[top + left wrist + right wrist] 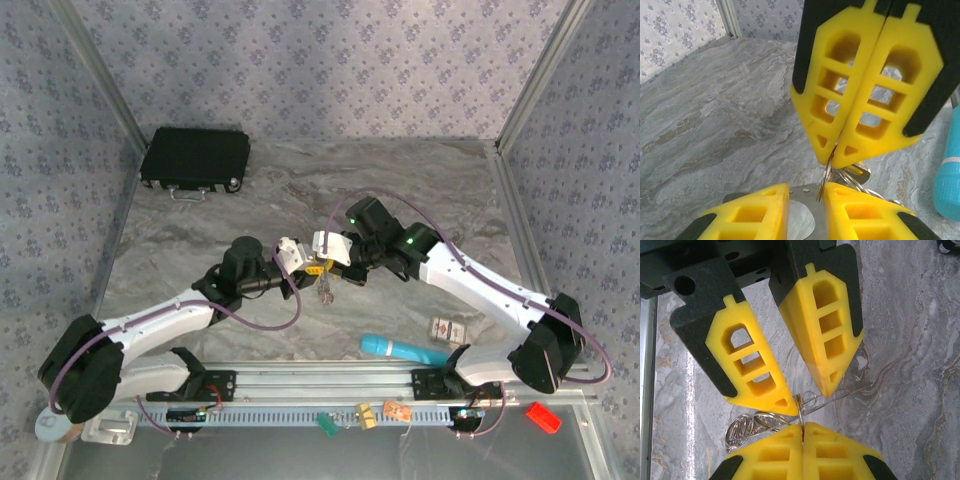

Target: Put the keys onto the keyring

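Centrally in the overhead view, the two arms meet tip to tip above the grey marbled table (pixel 420 190). The right gripper (pixel 802 437), at the bottom of its own wrist view, is clamped tight on the thin silvery keyring (pixel 799 405), with more silvery loops (pixel 745 426) hanging at lower left. The left gripper (pixel 809 397) is partly open, one yellow finger on each side of the ring's wire.
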